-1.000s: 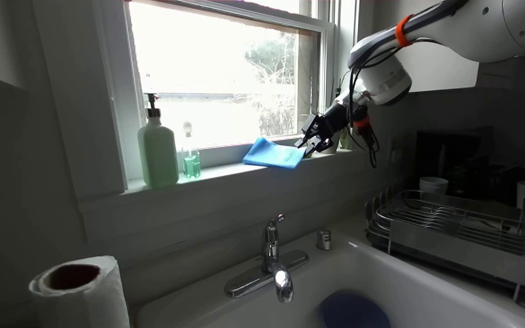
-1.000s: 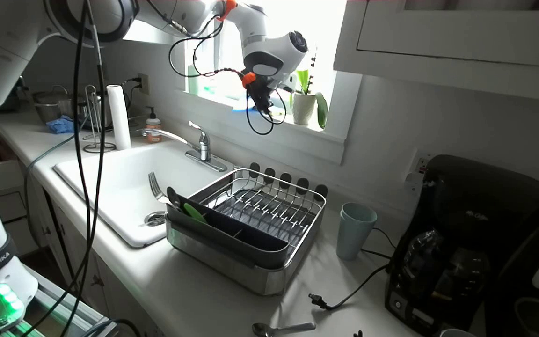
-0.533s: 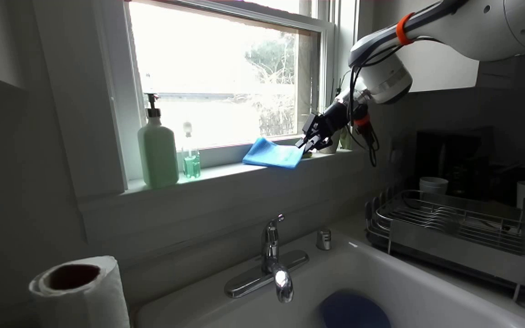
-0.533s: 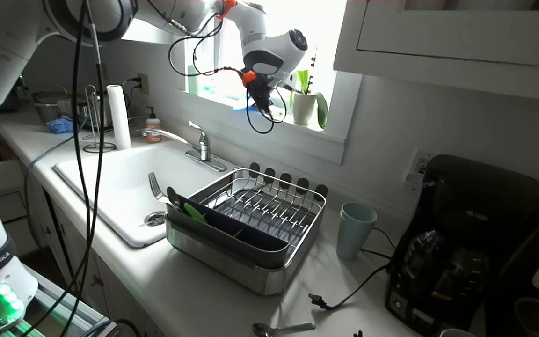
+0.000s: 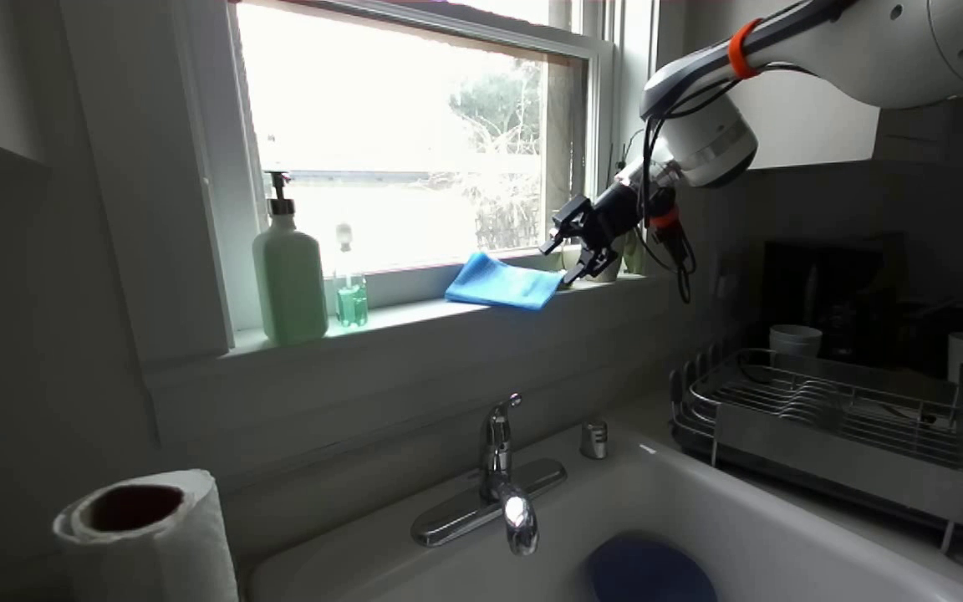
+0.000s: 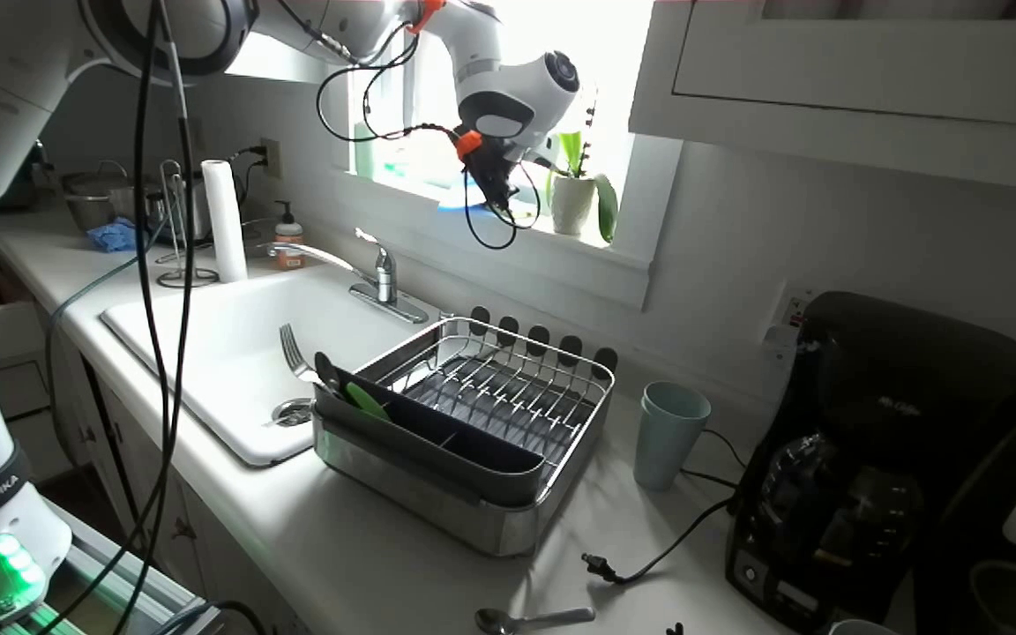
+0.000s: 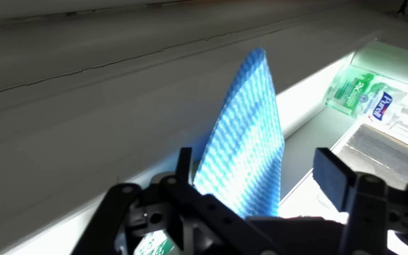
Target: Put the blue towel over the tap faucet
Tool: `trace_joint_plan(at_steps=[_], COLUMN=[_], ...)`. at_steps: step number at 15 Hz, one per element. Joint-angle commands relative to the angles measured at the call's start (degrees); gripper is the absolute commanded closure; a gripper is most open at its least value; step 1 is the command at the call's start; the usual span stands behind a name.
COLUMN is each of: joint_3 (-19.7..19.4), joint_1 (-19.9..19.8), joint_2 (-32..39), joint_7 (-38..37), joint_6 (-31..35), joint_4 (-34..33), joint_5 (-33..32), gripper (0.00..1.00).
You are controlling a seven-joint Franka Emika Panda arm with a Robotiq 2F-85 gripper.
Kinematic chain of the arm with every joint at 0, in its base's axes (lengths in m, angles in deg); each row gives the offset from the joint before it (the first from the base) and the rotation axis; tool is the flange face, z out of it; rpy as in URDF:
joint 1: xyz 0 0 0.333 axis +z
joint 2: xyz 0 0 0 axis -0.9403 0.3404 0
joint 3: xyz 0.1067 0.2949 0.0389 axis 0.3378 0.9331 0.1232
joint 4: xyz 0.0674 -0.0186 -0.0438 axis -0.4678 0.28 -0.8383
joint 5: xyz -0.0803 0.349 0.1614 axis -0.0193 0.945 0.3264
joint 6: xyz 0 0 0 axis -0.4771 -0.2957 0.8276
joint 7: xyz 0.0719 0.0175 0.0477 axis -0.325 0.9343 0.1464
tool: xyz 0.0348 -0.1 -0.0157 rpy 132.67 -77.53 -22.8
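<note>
nearest, at the left, stands a paper towel roll (image 5: 172, 543), off the likely path. to its right is the sink (image 5: 682, 502), with a dark blue round thing (image 5: 650, 573) in it: let go too near this side, the blue towel (image 5: 502, 286) could fall in there.

farther back, at the sink's far rim, the tap faucet (image 5: 496, 456) has nothing on it yet. its metal looks slick, so a towel draped off-centre would probably slide off, and a low approach could knock the upright lever (image 5: 500, 414).

farther and higher, the blue towel lies on the window sill (image 5: 402, 315), part of its near edge seeming to reach past the front. the gripper (image 5: 559, 262) is at its right end with fingers (image 7: 333, 179) spread, pinching nothing; in the wrist view the towel shows between them, though whether a tip touches it i cannot tell. closing too high or too far right would catch only a corner, or air, and a thin pinch may slip on the way down. going too low could jam a finger against the sill. a shove leftward might bunch the towel or tip it off the edge. just right of the gripper, a potted plant (image 6: 573, 203) could be bumped if the arm (image 5: 711, 155) swings that way.
</note>
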Motion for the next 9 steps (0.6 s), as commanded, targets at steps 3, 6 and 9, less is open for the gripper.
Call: trace_joint_plan(at_steps=[3,6,9], joint_3=[-0.3,0.0,0.1], joint_1=[0.1,0.0,-0.1], joint_2=[-1.3,-1.5,-1.5], joint_7=[-0.2,0.3,0.5], joint_6=[-1.0,-1.0,-1.0], joint_4=[-0.2,-0.3,-0.5], joint_5=[-1.0,-0.4,-0.2], gripper=[0.0,0.0,0.0])
